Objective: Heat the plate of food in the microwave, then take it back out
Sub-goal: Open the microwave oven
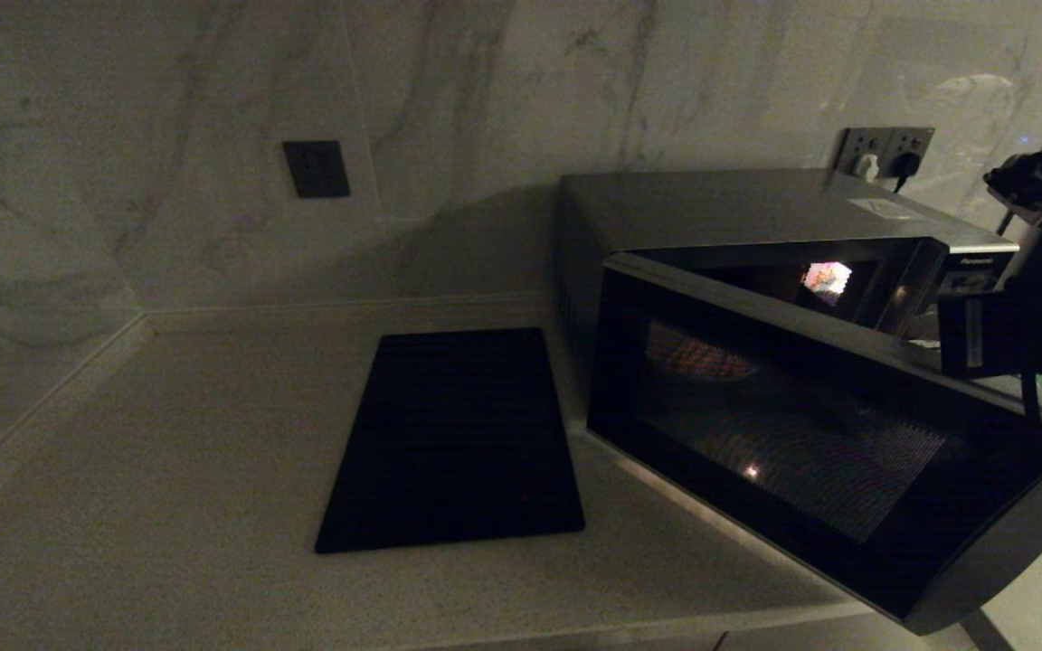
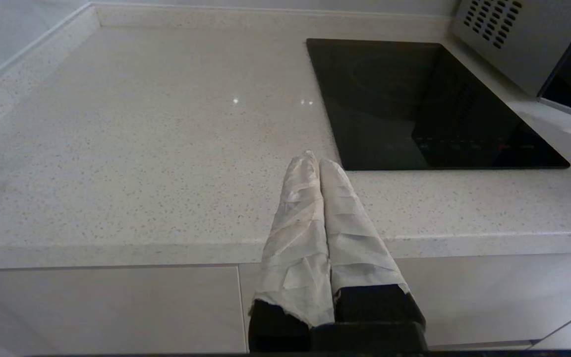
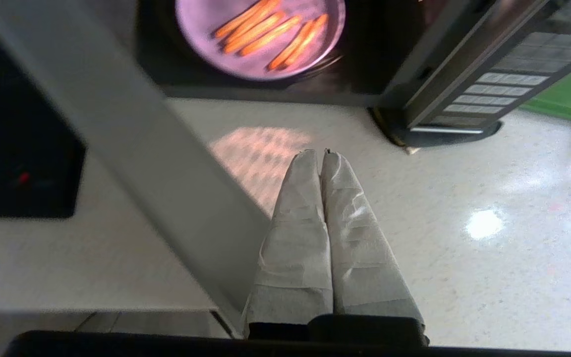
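The head view looked down on the surface [image 1: 168, 470]; both wrist views looked low across its front edge, sharing the microwave [image 1: 756, 362].

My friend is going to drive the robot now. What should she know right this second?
Left gripper: shut, empty, parked over the counter's front edge beside the black cooktop.
Right gripper: shut, empty, by the open door's free edge.
Plate of fries: inside the microwave, cavity lit.
Done: plate is loaded.
Left: whether it has been heated can't be told; if not, shut the door and heat, then take the plate out.
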Tool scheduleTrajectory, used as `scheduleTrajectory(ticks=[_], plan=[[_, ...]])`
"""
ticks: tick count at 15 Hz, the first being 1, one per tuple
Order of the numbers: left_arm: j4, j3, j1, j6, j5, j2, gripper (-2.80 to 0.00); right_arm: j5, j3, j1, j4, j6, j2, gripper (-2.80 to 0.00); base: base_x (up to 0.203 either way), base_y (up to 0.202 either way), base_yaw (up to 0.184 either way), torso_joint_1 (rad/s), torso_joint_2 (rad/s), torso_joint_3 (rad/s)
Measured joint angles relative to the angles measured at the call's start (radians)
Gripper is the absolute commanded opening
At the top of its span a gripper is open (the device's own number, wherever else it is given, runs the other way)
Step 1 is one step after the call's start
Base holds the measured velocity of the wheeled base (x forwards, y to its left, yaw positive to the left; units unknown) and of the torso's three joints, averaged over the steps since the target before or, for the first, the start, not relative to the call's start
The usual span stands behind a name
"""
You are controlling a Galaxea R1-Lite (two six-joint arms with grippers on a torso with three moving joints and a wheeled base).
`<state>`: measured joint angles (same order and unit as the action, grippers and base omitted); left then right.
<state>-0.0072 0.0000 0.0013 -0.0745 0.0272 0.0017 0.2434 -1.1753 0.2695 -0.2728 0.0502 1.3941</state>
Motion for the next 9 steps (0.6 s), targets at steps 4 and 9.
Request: scheduleTrajectory(ticks=[4, 9], plan=[[0.000, 0.000, 0.000, 0.000, 0.000, 0.000, -2.80, 0.037, 0.052, 0.079, 0.001, 0.032, -0.039, -2.80, 0.000, 0.000, 0.000, 0.000, 0.00, 0.000], [0.000, 0.000, 0.000, 0.000, 0.000, 0.000, -2.80, 0.071, 0.088, 0.197, -0.013, 0.040, -0.087, -2.80, 0.000, 0.000, 0.000, 0.000, 0.00, 0.000]])
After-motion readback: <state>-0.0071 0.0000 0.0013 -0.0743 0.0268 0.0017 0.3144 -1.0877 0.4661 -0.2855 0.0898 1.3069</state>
